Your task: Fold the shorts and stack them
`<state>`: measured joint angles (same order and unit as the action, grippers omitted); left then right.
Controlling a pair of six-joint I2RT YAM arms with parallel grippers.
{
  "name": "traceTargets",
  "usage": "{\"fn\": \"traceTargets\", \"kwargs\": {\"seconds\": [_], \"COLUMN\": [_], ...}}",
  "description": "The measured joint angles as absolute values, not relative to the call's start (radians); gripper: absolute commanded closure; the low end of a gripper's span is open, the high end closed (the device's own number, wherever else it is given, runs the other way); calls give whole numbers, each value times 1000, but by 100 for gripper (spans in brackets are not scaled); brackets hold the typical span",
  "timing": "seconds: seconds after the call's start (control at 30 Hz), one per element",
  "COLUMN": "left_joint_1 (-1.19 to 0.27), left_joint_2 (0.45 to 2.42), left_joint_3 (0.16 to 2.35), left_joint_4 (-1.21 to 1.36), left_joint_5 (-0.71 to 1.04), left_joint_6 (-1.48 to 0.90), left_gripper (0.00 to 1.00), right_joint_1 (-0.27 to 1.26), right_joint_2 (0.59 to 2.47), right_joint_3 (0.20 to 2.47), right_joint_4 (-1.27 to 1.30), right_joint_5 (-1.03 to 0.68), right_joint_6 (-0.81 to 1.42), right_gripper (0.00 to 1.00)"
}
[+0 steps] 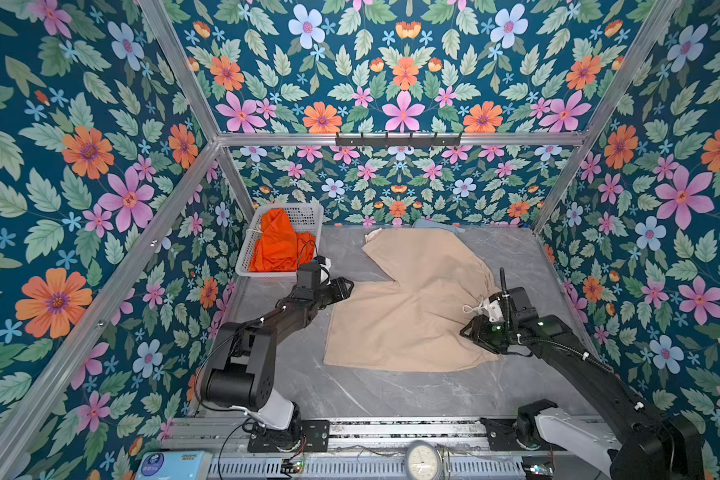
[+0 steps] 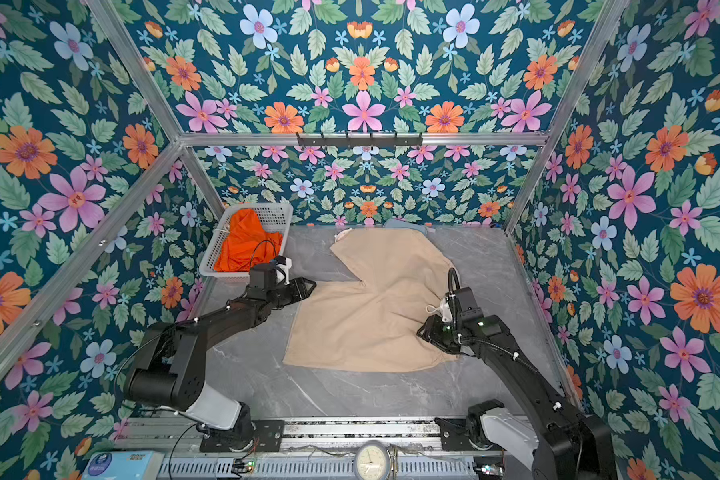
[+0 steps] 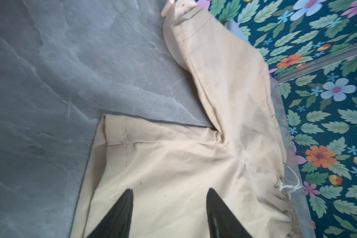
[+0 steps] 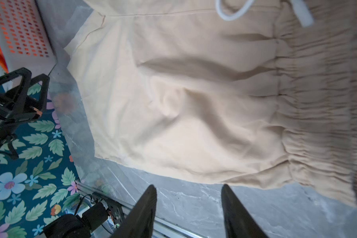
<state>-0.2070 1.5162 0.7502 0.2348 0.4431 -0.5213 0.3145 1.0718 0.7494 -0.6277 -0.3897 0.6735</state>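
Note:
The beige shorts (image 1: 408, 307) (image 2: 371, 307) lie spread flat on the grey table, legs toward the back and left, gathered waistband (image 4: 322, 99) and white drawstring (image 1: 472, 308) on the right. My left gripper (image 1: 348, 286) (image 3: 170, 191) hovers open over the left leg's cloth near its hem, holding nothing. My right gripper (image 1: 468, 332) (image 4: 188, 186) stands open by the waistband side, its tips over bare table just off the cloth's edge. The orange shorts (image 1: 279, 245) (image 2: 246, 245) sit crumpled in the basket.
A white perforated basket (image 1: 308, 212) stands at the back left corner. A blue-grey cloth (image 1: 433, 224) lies against the back wall. Flowered walls and metal posts close three sides. A rail with a round dial (image 1: 420, 459) and a blue box (image 1: 175, 465) runs along the front.

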Motion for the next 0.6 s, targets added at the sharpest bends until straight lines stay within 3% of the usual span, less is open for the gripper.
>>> {"fn": "traceTargets", "kwargs": {"seconds": [0.23,0.6], "left_joint_1": [-231,-256], "left_joint_2": [1519,1675], "left_joint_3": [728,723], "left_joint_4": [260,326], "left_joint_5": [476,479], "left_joint_6": [-525,-550], "left_gripper": [41,42], "right_joint_1": [421,424], "right_joint_2": [1223,1400], "right_joint_3": [782,680], "right_joint_4": [-493,-289], "right_joint_5": [-399,-433], "right_joint_6": [704,732], "right_gripper": [50,50]}}
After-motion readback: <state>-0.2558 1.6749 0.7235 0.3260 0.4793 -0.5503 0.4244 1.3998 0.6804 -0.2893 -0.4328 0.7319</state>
